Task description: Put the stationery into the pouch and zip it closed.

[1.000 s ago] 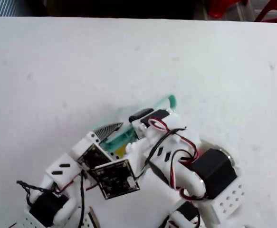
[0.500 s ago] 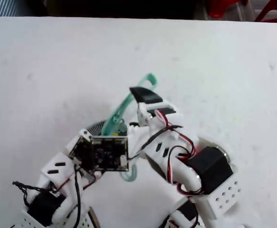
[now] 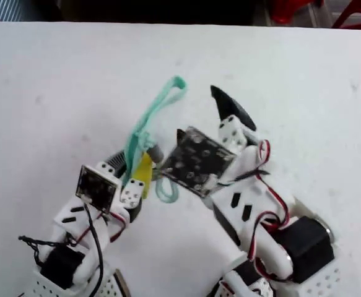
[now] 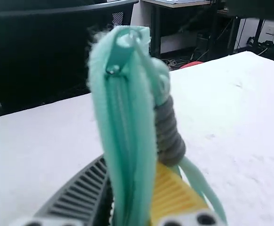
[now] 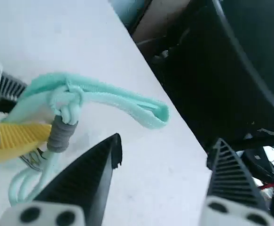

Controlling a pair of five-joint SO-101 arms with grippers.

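High view first, from the left side: the left gripper (image 3: 130,168) sits low over the white tabletop (image 3: 291,74), its fingers pinched shut on the pouch (image 3: 149,120). One finger is dark grey and ribbed (image 3: 114,162), the other yellow (image 3: 144,170), and the soft mint-green fabric is squeezed flat between them. From that grip the pouch runs as a long thin strip away from the arm, ending in a rounded tip. I can't tell whether its lower edge touches the tabletop.

Left wrist view shows the same hold up close: the left gripper (image 4: 132,193) has the pouch (image 4: 125,122) on edge, the zip teeth running up the narrow side with a small metal slider (image 4: 112,70) near the free end. A ribbed grey bead (image 4: 169,134) hangs just beside the fabric on a smooth mint cord (image 4: 200,188) that loops down past the yellow finger (image 4: 174,202).

Further right in the high view, the cord loop (image 3: 166,190) lies between the two arms. Then comes the right gripper (image 3: 195,111), just beside the pouch but not touching it. In the right wrist view the right gripper (image 5: 167,143) has its pointed black fingers (image 5: 87,181) spread wide and holding nothing, with the pouch (image 5: 108,92) beyond their tips
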